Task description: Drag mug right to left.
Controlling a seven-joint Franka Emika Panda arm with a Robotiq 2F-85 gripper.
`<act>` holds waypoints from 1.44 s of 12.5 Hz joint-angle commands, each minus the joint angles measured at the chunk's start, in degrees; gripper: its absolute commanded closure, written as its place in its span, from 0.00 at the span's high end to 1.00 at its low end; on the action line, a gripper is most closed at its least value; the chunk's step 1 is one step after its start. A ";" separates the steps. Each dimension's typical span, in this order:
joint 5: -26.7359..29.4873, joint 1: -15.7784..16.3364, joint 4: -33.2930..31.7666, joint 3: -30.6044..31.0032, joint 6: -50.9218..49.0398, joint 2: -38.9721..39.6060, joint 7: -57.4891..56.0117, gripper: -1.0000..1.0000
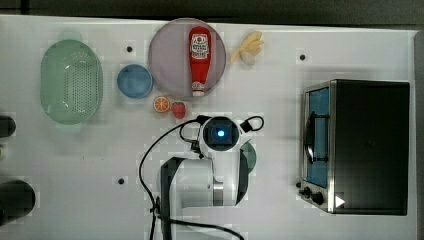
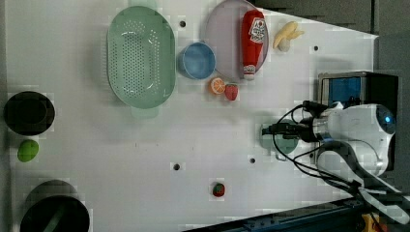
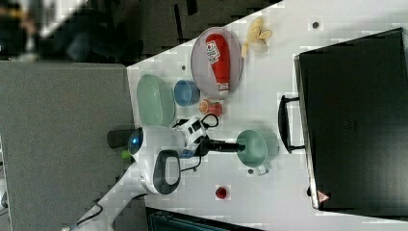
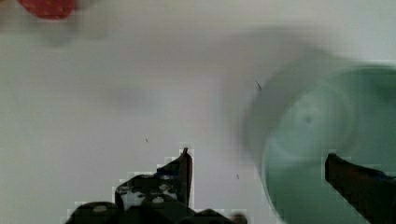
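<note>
A white worktop (image 1: 280, 65) seen from overhead. Going left to right in the top view: a pale green perforated colander (image 1: 71, 81) lies at the far left, then a small blue bowl (image 1: 134, 81), with an orange slice (image 1: 161, 104) and a strawberry (image 1: 178, 109) just below it. Next comes a round grey plate (image 1: 167, 55) carrying a red ketchup bottle (image 1: 199, 60) lying flat, and a banana (image 1: 248, 46) beyond it. Below these, near the middle, the white robot arm (image 1: 200, 182) covers most of the teal-green mug (image 1: 249, 156), whose edge peeks out on the top view's right of the arm. A toaster oven (image 1: 357, 146) sits at the far right. In the wrist view the gripper (image 4: 257, 170) has its fingers (image 4: 184, 170) spread apart, one outside the mug's rim and one over its inside, grasping nothing.
</note>
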 commanded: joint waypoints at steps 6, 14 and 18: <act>-0.94 0.18 -0.73 -0.48 11.35 7.08 -5.19 0.60; -0.93 2.27 -0.55 0.94 12.25 7.07 -4.71 0.19; -0.91 4.55 0.09 2.64 12.25 7.34 -2.91 0.19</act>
